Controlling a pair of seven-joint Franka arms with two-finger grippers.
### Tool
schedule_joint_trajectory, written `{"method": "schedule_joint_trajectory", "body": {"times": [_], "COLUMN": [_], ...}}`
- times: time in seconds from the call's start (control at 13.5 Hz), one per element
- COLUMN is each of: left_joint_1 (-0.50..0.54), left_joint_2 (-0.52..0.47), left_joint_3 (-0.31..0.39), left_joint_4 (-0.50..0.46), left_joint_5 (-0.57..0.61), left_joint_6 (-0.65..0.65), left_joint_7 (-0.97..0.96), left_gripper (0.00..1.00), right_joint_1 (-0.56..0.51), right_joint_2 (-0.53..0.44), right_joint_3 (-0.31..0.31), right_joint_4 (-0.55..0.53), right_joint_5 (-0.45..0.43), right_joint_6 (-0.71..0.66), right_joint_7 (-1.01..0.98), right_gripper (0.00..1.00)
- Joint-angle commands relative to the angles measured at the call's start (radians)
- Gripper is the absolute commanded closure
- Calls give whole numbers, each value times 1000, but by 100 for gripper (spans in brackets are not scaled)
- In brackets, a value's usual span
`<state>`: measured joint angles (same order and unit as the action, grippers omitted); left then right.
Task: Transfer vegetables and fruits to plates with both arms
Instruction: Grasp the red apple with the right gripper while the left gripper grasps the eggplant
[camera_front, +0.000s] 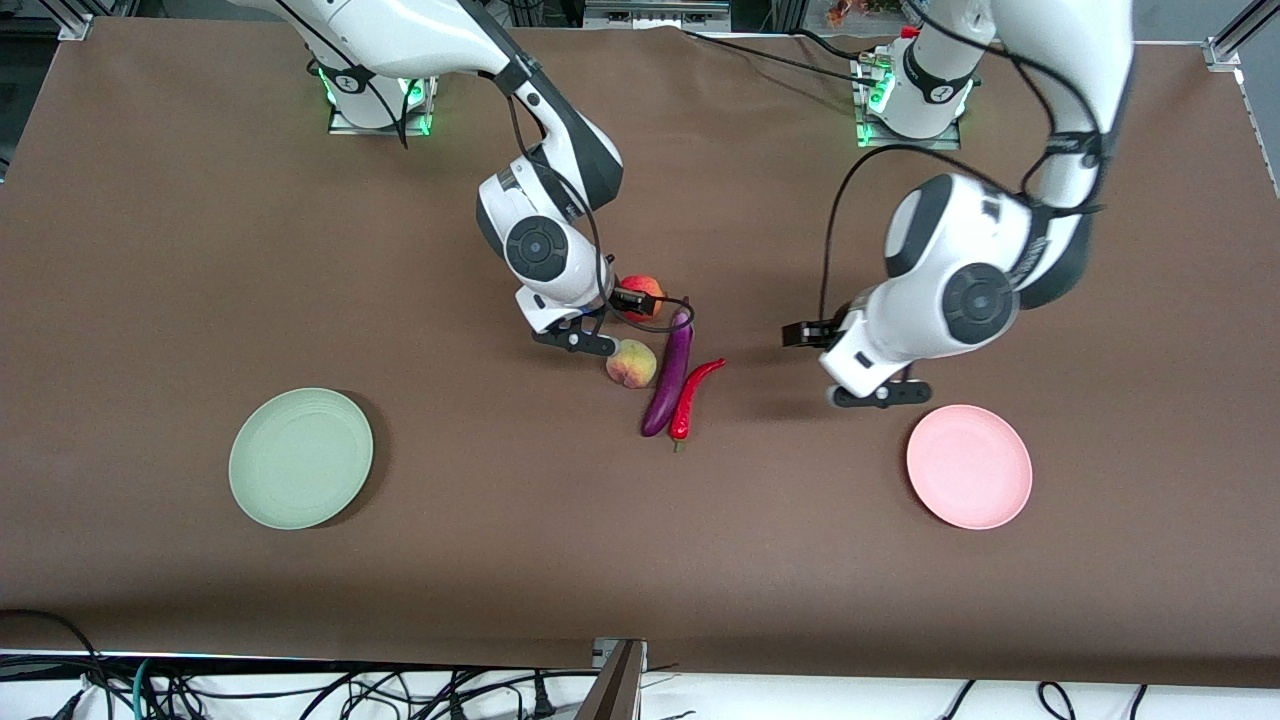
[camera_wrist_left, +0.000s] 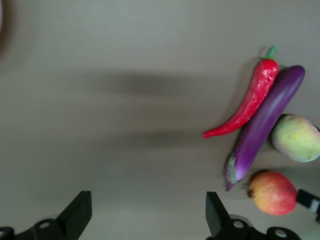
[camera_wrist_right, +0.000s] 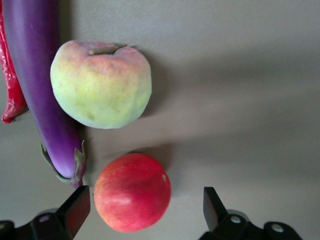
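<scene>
Mid-table lie the purple eggplant (camera_front: 668, 375), the red chili (camera_front: 693, 398) against it, the peach (camera_front: 631, 363) and the round red fruit (camera_front: 640, 292), which is farther from the front camera and partly hidden by the right wrist. My right gripper (camera_front: 575, 338) is open over the fruits. In the right wrist view the red fruit (camera_wrist_right: 132, 192) sits between its fingers (camera_wrist_right: 75, 210) with a gap on each side, next to the peach (camera_wrist_right: 100, 82) and eggplant (camera_wrist_right: 37, 85). My left gripper (camera_front: 880, 393) hangs open above bare cloth beside the pink plate (camera_front: 968, 465). The green plate (camera_front: 300, 457) holds nothing.
The left wrist view has the chili (camera_wrist_left: 247, 102), eggplant (camera_wrist_left: 265, 127), peach (camera_wrist_left: 297, 137) and red fruit (camera_wrist_left: 272, 192) off to one side of the open left gripper (camera_wrist_left: 148, 200). A metal post (camera_front: 615, 680) and loose cables line the table's front edge.
</scene>
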<state>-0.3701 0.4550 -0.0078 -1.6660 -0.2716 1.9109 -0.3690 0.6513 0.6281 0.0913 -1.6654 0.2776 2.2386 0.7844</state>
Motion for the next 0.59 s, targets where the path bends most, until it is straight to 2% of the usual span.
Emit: {"method": "schedule_joint_trajectory", "body": {"times": [0.0, 0.45, 0.52], "left_joint_1": [-41, -87, -95], "left_joint_2": [51, 106, 110], "left_joint_3": [11, 9, 9], "left_joint_4": [0, 9, 9], "left_joint_5": [-76, -116, -117], "left_joint_6": [71, 155, 157], "left_joint_7": [-34, -33, -31], "left_gripper": [0, 1, 12], "right_joint_1": [33, 68, 77], "right_joint_2": [22, 33, 35], "right_joint_3": [-8, -8, -8], "right_joint_4": [3, 3, 3], "right_joint_5": [26, 46, 46], "right_joint_6": [30, 35, 38], "right_joint_7": [26, 44, 44], "right_gripper": [0, 0, 0]}}
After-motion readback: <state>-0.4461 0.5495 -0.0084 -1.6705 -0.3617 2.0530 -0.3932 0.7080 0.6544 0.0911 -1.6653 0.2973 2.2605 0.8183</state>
